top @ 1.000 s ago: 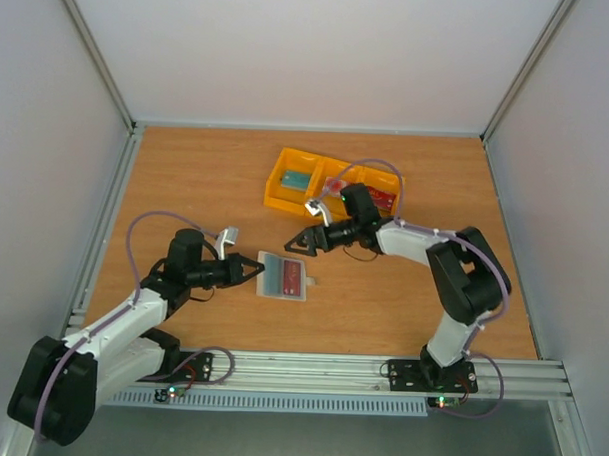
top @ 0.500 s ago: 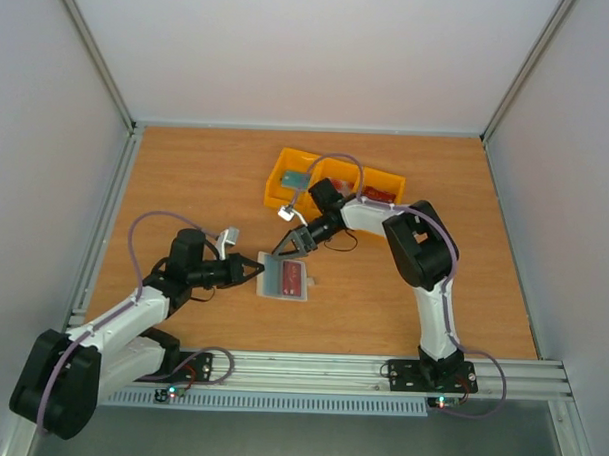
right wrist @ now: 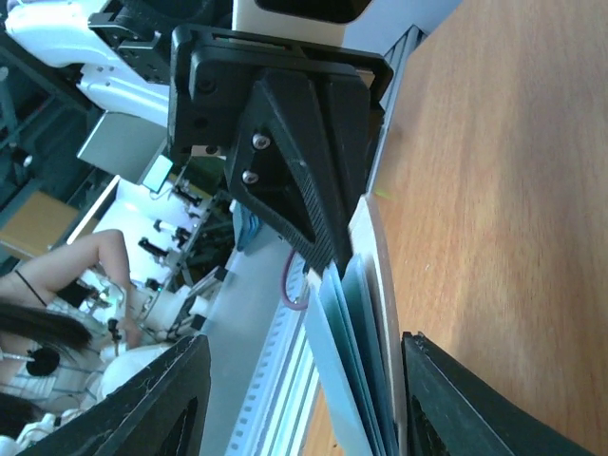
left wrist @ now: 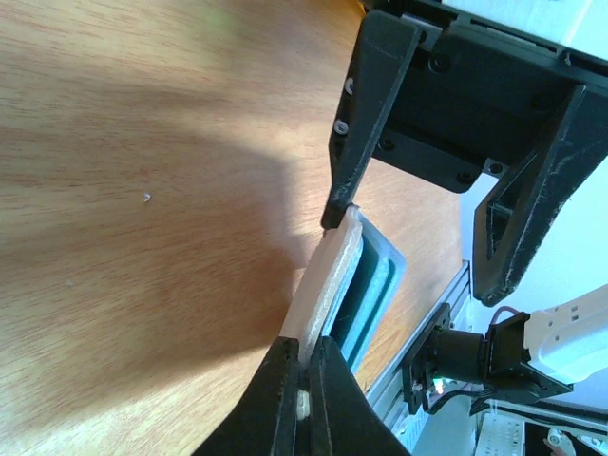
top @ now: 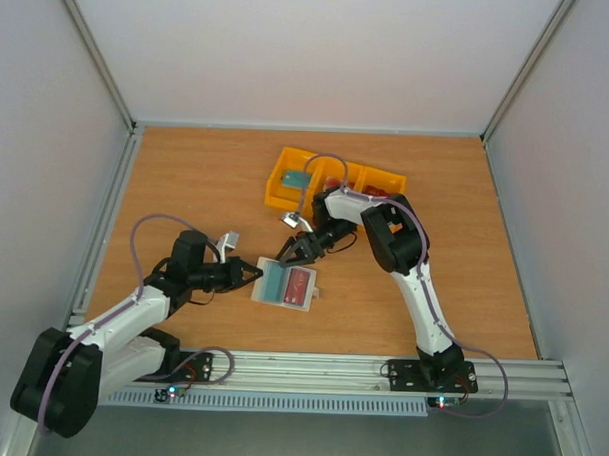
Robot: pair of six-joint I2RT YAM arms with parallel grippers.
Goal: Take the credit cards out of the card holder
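1. My read of the step: the right arm (top: 389, 241) is set to pull a card while the left arm (top: 131, 312) pins the pouch.
2. The card holder (top: 286, 284) is held open above the counter (top: 186, 184) between the arms, near the yellow tray (top: 278, 195) but apart from it. A red card (top: 300, 282) shows in its right half. The left half reads teal; can't tell card vs sleeve. A teal card (top: 296, 178) lies in the tray's left compartment.
3. To do it well:
   - Shut the right jaws on one card edge only, not the sleeve leaves or the cream flap.
   - Pull flat, along the pocket and away from the left jaws, so the pin takes the load.
   - Go slow. If the whole holder drags, stop and re-grip.
4. Left jaws: together, clamped on the cream flap at the holder's left edge. The left wrist view shows this clearly.
5. Right jaws: apart, approx half way, straddling the thin leaves at the holder's far edge. In the left wrist view one finger (left wrist: 347, 142) looks to be touching the flap's end. Nothing gripped yet, as far as I can see.
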